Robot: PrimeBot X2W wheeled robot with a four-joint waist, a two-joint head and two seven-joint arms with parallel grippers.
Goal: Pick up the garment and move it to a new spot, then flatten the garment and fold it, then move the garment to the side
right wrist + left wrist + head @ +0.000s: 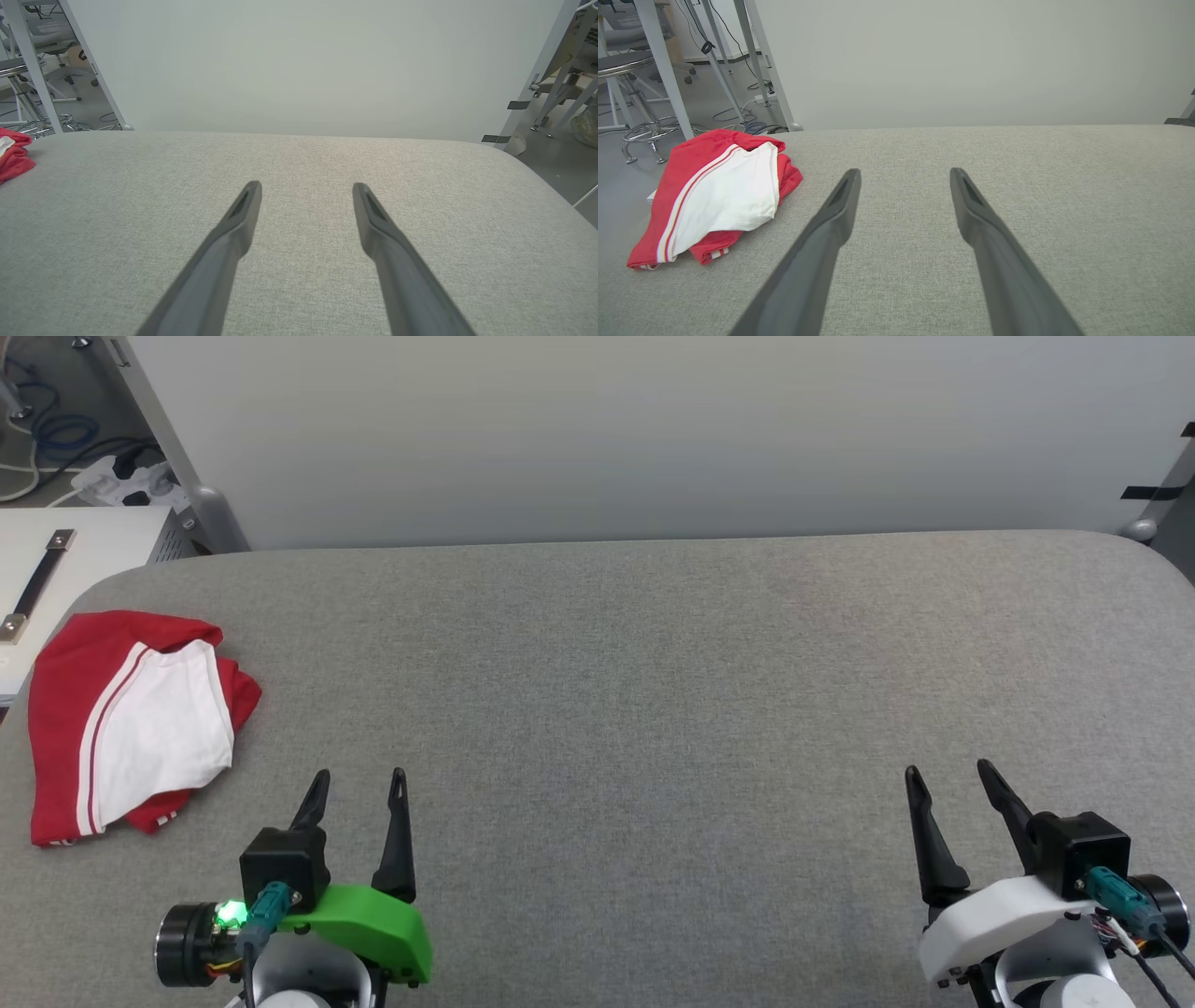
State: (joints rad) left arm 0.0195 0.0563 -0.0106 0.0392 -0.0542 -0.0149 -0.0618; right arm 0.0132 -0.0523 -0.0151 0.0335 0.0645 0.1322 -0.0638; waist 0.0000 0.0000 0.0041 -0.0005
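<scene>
we saw the left fingers (396,831) spread wide apart, gripping nothing, their tips pointing away from the robot over the near left part of the worktop (607,691). the right fingers (929,840) stood just as wide and just as empty over the near right part, well apart from the left pair. neither pair touched the surface under it. behind the left fingers sat a green housing (373,919) with a small green light (229,913) lit beside it; behind the right fingers sat a white housing (990,915).

the worktop was covered in grey woven cloth, with rounded far corners. the garment (131,728) lay on it at the far left, close to the left edge, ahead of and to the left of the left fingers and not touching them. it was bunched in a loose heap, red cloth below and a white sleeve uppermost, with red-and-white striped trim running along the sleeve's edge. in the right wrist view we caught just a red corner of it at the left border.

beyond the worktop rose a pale wall (607,429). off the left corner we saw a white box (103,537) with a dark strap handle, and cables (65,434) on the floor.
</scene>
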